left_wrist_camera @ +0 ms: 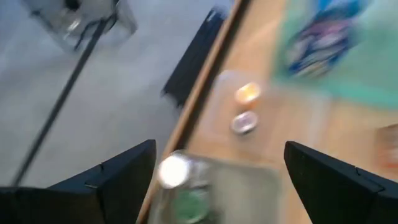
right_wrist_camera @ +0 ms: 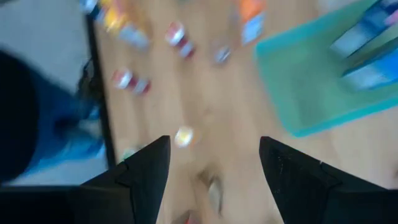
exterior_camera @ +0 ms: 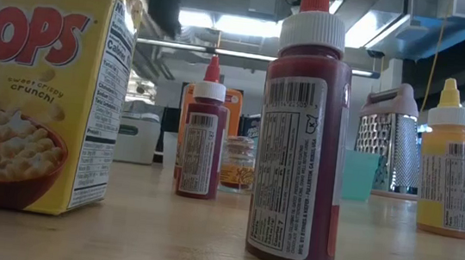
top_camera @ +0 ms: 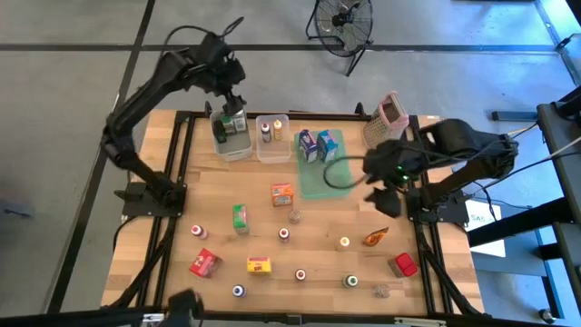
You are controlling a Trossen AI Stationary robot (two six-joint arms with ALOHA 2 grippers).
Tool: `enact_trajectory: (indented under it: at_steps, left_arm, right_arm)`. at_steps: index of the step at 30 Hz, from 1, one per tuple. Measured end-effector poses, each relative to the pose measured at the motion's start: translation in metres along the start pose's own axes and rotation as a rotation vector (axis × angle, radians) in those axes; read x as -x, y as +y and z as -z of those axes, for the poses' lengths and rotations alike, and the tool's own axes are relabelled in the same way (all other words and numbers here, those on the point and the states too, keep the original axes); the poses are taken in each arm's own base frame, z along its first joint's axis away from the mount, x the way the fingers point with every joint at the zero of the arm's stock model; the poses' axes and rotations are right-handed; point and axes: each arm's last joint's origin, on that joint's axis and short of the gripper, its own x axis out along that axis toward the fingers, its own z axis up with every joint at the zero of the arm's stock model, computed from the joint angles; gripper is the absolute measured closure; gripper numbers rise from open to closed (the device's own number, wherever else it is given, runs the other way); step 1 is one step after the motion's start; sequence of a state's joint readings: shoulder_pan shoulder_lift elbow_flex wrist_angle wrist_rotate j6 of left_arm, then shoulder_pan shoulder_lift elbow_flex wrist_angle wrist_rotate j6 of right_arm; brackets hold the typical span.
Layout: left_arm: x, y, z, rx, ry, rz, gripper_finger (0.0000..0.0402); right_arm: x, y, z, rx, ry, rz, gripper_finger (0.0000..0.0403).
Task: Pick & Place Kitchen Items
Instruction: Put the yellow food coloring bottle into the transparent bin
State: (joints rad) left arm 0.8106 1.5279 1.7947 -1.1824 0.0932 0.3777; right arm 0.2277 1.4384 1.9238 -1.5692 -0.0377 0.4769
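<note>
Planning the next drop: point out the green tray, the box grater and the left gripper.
green tray (top_camera: 318,184): high view, bare floor near its front edge.
box grater (top_camera: 388,116): high view, its face.
left gripper (top_camera: 230,116): high view, between its open fingers, above the left bin.

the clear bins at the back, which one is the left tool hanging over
The clear bin nearer the table's left edge, holding a green-labelled item. The open left tool hangs above it; the neighbouring bin holds two small jars.

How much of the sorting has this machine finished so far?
Some is done: items sit in the two clear bins and two blue cartons on the green tray. The left claw hangs open above the bins; nothing is in the right claw. About a dozen groceries remain scattered on the table.
</note>
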Motion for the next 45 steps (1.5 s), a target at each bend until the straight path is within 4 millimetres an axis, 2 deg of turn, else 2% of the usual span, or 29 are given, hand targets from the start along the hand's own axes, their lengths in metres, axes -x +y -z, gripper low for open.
enact_trajectory:
  at_steps: [4,7,13,20,26,35,38,41,45]
  left_arm:
    - [0.028,-0.026,-0.002,0.023,-0.115,0.119,0.0052]
    - [0.040,-0.044,-0.004,0.032,-0.150,0.172,0.0052]
    - [0.045,-0.074,-0.008,0.000,-0.159,0.242,0.0052]
    - [0.046,-0.099,-0.012,0.001,-0.152,0.283,0.0052]
    - [0.051,-0.126,-0.012,-0.019,-0.135,0.241,0.0052]
    - [0.065,-0.177,-0.006,-0.012,-0.135,0.253,0.0052]
    - [0.071,-0.194,-0.002,0.002,-0.143,0.245,0.0052]
    - [0.079,-0.211,0.003,0.029,-0.156,0.240,0.0052]
    - [0.090,-0.232,0.011,0.070,-0.172,0.246,0.0052]
  right_arm:
    - [0.006,0.008,0.014,0.069,0.016,-0.050,0.0153]
    - [0.004,0.014,0.025,0.112,0.050,-0.076,0.0153]
    - [-0.012,0.022,0.050,0.111,0.120,-0.023,0.0153]
    - [-0.035,0.033,0.069,0.103,0.219,0.016,0.0153]
    - [-0.045,0.039,0.070,0.125,0.169,0.025,0.0153]
    - [-0.049,0.039,0.069,0.275,0.147,0.031,0.0153]
    - [-0.049,0.037,0.068,0.320,0.105,0.087,0.0153]
    - [-0.049,0.034,0.064,0.314,0.063,0.149,0.0153]
    - [-0.053,0.035,0.059,0.259,0.042,0.149,0.0153]
